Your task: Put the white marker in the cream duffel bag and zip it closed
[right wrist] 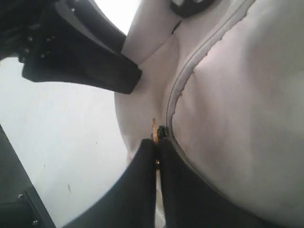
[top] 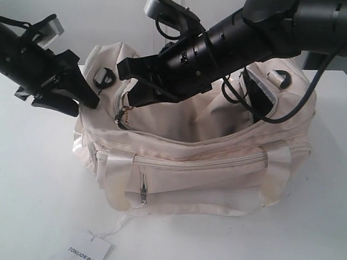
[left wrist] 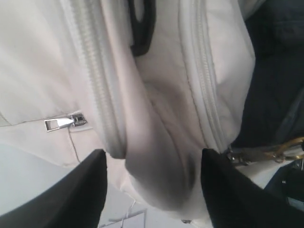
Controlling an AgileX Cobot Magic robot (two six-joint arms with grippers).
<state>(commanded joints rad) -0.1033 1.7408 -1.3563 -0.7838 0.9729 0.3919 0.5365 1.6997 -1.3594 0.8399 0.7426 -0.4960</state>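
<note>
The duffel bag (top: 217, 177) is set on the table (top: 34, 205), the paper tag (top: 86, 251) before it to the left. Its left end is held between the left gripper (top: 86, 107) fingers; the zipper pull (top: 127, 112) there is pinched by the right gripper (right wrist: 156, 147), above the bag.

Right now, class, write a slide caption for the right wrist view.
Right gripper pinches the gold zipper pull at one end of the cream duffel bag.
</note>
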